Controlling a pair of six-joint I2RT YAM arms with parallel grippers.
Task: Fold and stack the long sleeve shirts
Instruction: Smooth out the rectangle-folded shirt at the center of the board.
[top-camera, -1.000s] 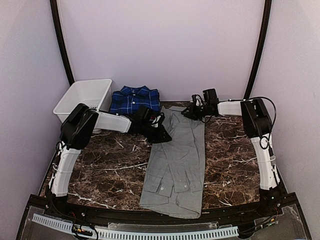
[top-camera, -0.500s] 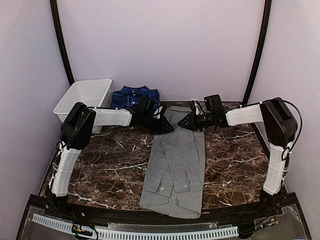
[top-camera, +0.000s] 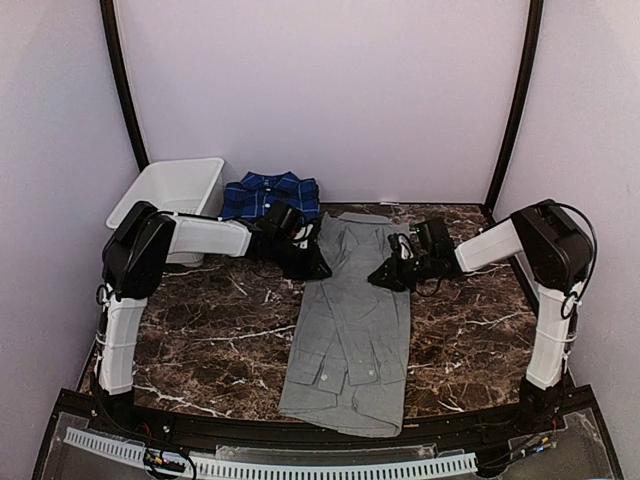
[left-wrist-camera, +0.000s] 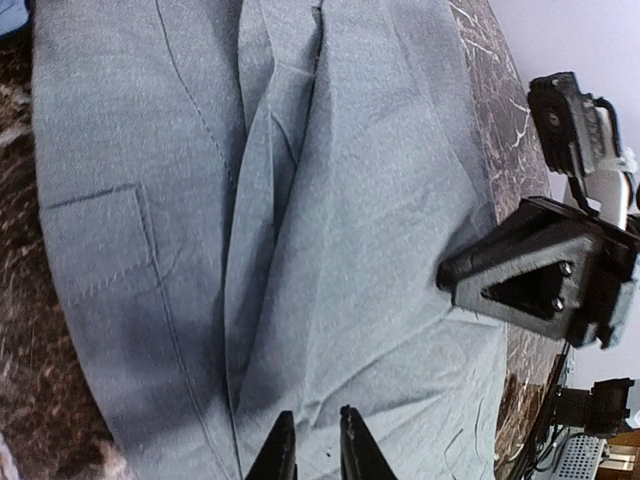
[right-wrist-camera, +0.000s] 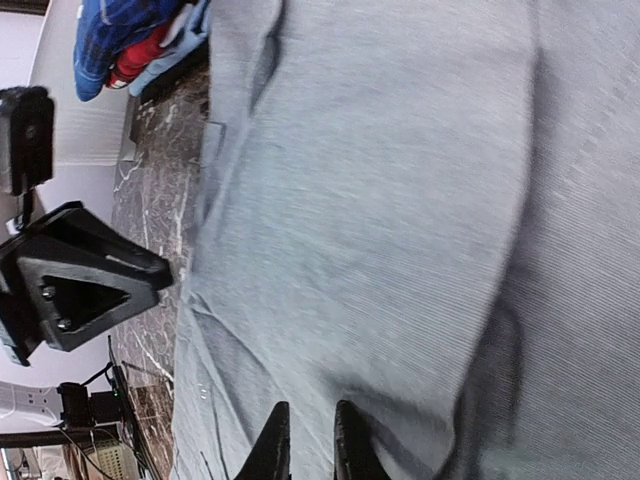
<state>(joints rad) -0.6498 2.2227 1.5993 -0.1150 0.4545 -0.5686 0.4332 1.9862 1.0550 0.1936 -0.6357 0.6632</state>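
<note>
No readable text anywhere, it seems.

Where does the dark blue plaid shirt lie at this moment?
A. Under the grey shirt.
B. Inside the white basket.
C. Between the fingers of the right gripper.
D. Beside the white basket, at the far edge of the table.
D: in the top view the blue plaid shirt lies folded just beside the white basket, not under the grey shirt.

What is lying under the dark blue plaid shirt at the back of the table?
Red cloth and pale blue cloth peek out beneath the plaid shirt. The rest of them is covered.
</note>
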